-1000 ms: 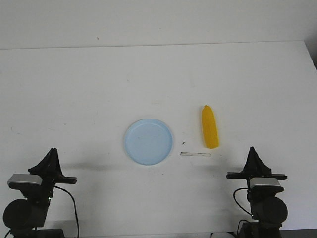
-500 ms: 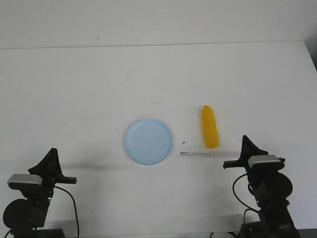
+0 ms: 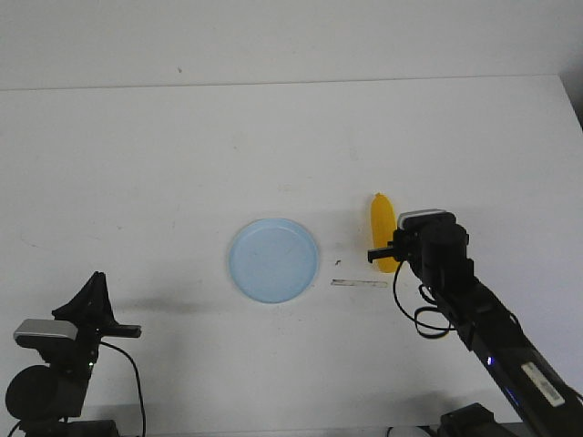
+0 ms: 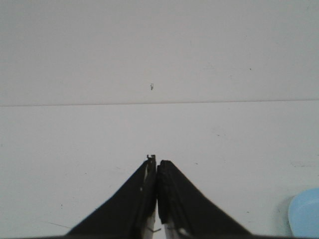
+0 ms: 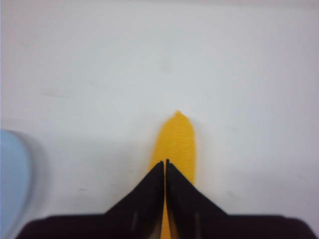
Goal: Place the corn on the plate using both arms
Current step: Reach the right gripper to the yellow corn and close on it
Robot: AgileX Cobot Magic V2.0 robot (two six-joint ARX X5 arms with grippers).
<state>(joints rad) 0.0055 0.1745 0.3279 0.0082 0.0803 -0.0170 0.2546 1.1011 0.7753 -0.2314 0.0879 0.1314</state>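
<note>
The yellow corn (image 3: 380, 221) lies on the white table to the right of the pale blue plate (image 3: 272, 259), its tapered end pointing away from me. My right gripper (image 3: 383, 254) is shut and empty, hovering over the near half of the corn; in the right wrist view its tips (image 5: 165, 162) sit over the cob (image 5: 177, 139). My left gripper (image 3: 94, 282) is shut and empty at the near left of the table, far from both; in the left wrist view its tips (image 4: 156, 160) point over bare table.
A thin clear strip (image 3: 359, 283) lies on the table between the plate and the corn's near end. The table's far edge (image 3: 291, 84) meets a white wall. An edge of the plate shows in the left wrist view (image 4: 305, 215) and the right wrist view (image 5: 12, 184).
My right arm has reached forward and left from its rest at the near right, bringing its shut gripper over the corn. The left arm, corn and plate have not moved.
</note>
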